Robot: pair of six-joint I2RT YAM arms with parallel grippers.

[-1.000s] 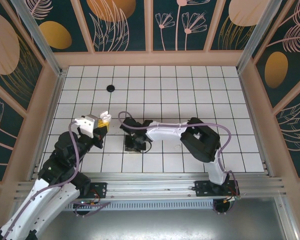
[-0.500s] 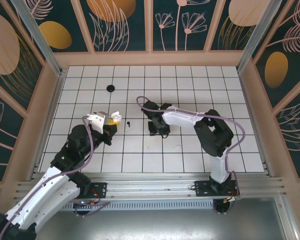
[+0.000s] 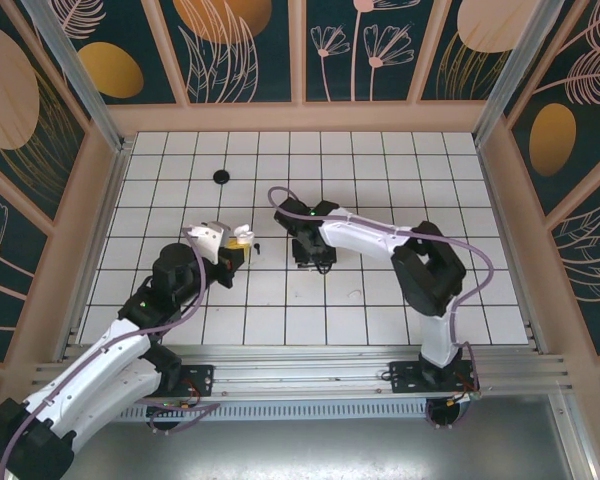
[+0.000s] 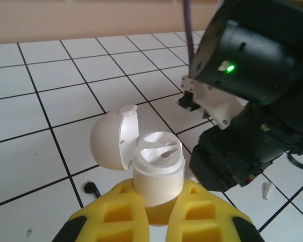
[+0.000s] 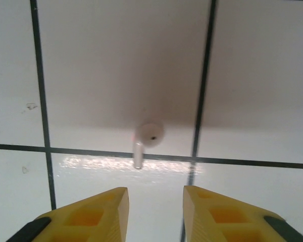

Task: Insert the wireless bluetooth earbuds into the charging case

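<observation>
**Figure: case held open, one earbud on the tiles.** The left end effector pinches the base of the white charging case. It holds the case upright above the tiled surface, with the hinged lid swung open to the left and the moulded sockets showing.

In the overhead view the case sits slightly farther right than half a second earlier, nearer the right arm. The left arm is stretched further out.

The right end effector points down at the surface, its fingers spread with nothing between them. It has barely shifted in the last half second, though one second ago it was nearer the arm bases.

Just ahead of its fingertips lies a small white stemmed piece, apparently an earbud. Its stem crosses a grout line and it touches neither finger.

A second small white piece lies beyond the right arm. A black comma-shaped piece lies on the surface near the case.
</observation>
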